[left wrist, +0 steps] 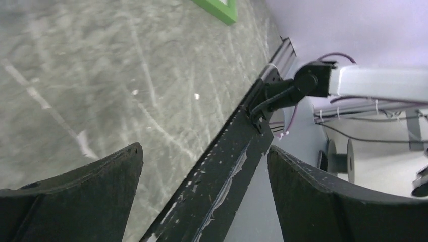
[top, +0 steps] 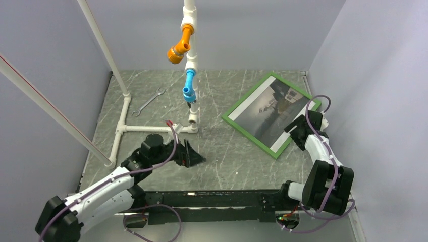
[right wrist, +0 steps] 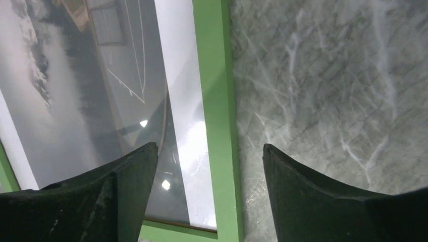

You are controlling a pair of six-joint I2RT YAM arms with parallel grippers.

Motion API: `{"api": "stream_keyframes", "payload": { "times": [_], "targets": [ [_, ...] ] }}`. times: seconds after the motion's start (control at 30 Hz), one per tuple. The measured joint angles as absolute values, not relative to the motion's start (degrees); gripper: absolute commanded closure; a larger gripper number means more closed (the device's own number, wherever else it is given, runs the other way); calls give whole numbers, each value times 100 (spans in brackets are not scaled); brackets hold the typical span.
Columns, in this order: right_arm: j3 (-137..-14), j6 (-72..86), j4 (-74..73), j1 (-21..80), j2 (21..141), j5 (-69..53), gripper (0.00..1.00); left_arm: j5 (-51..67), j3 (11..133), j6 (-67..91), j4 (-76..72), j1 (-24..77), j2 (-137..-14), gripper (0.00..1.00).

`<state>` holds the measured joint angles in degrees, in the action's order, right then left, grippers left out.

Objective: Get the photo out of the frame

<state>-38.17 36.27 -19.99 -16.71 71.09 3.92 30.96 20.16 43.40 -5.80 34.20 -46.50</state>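
Top external view: photo (top: 267, 107) sits inside green frame (top: 248, 136), flat on table (top: 227, 169), far-right side.
Right wrist view: right gripper (right wrist: 209, 148) fingers spread, 1 over photo, 1 over bare table, straddling frame's moulding; can't tell if touching. Left gripper (left wrist: 204, 151) released, nothing btwn its 2 fingers, near table centre, well apart from frame.
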Motion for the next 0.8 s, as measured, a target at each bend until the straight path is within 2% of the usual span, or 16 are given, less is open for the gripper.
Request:
{"api": "stream_keyframes", "payload": {
  "times": [0.17, 0.33, 0.53, 0.7, 0.8],
  "targets": [
    [-3437, 3662, -1669, -1678, 7085, 224, 34, 1804, 2158, 4215, -882, 4980, -4692, 5],
    [-3330, 3680, -1540, -1680, 7087, 193, 36, 891, 2967, 3699, -788, 5972, -5621, 7],
    [-3267, 3717, -1308, -1680, 7175, 123, 45, 316, 3977, 3120, -692, 6619, -6488, 11],
    [-3210, 3758, -1236, -1680, 7301, 115, 49, 161, 4294, 2888, -617, 6860, -6840, 11],
    [-3205, 3787, -1229, -1680, 7365, 117, 51, 132, 4370, 2801, -552, 6945, -6993, 20]
  ]
}}
